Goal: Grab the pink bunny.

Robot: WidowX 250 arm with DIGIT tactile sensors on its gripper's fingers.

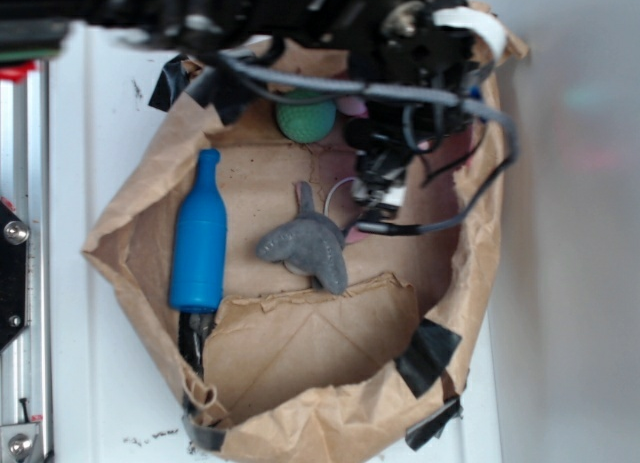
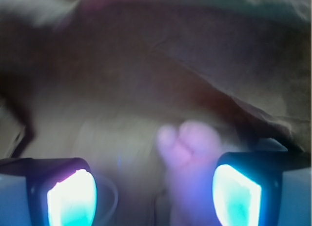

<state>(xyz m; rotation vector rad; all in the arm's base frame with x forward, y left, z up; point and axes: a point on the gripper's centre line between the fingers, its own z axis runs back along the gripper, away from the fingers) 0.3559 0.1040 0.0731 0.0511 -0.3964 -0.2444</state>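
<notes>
Wrist view: my gripper (image 2: 153, 192) is spread wide, nothing held; the two glowing pads (image 2: 71, 199) sit at approx 7 and 5 o'clock of the frame. The pink bunny (image 2: 187, 153) lies in the gap but off-centre, close to the pad on the 5 o'clock side, well apart from the other. A pair of rounded pink lobes (ears or limbs, too blurred to tell) point toward 12 o'clock, so I judge its long axis runs approx 12–6, across the closing line. Exterior view: bunny mostly hidden under my arm, only a pink sliver (image 1: 352, 107) shows at 3 o'clock of the green ball (image 1: 305, 118), inside the paper bag (image 1: 300, 353). Grey plush (image 1: 310, 245) and blue bottle (image 1: 200, 233) are well apart from it. Judgement: shift toward bunny's side to centre, then descend + close.
</notes>
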